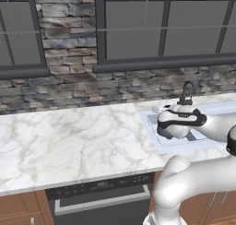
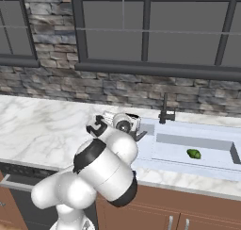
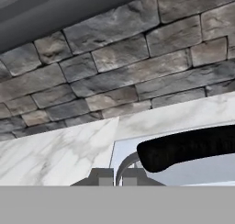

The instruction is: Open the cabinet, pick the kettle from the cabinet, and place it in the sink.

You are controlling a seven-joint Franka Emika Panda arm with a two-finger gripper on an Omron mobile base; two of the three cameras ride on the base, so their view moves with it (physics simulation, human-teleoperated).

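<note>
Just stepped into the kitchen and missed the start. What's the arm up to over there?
The white arm is reaching over the left end of the sink. Its pincer is shut, and the hand view shows the kettle by its black arched handle right in front of the fingertips; whether it is gripped or resting in the basin is hard to tell. A small green item lies in the sink, and the dark faucet stands behind.
</note>
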